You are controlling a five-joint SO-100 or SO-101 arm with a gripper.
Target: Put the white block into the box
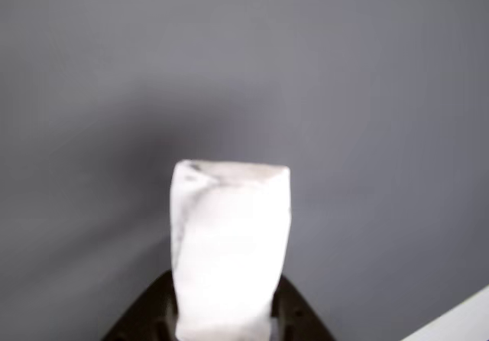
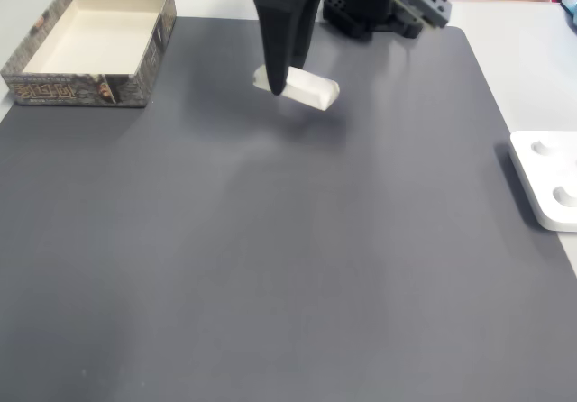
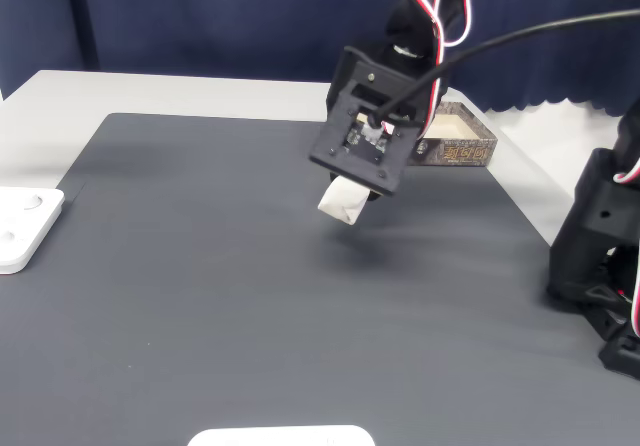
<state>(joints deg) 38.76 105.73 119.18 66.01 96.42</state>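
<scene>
The hand (image 2: 279, 85) pinches the white block (image 2: 306, 86), its two dark fingers pressed against the block's sides. In the other view the block (image 1: 229, 249) rises up out of the hand's dark fingers (image 1: 294, 310) at the bottom edge, with grey mat behind it. In a fixed view the block (image 3: 342, 202) hangs tilted from the underside of the hand (image 3: 350, 194), lifted clear of the mat, with a soft shadow on the mat below it.

The box (image 2: 90, 43) sits well apart from the hand, up and to the left of it in a fixed view, resting at the corner of the grey mat (image 2: 270, 258); its inside is pale cream and its outer walls carry a dark printed pattern. In a fixed view the box (image 3: 455, 141) shows behind the hand, partly hidden by the arm.

A white rounded device (image 2: 545, 178) lies well off to the right of the hand in a fixed view, at the mat's edge on the pale surface (image 2: 527, 50). Red, white and black cables (image 3: 440, 11) loop above the hand
</scene>
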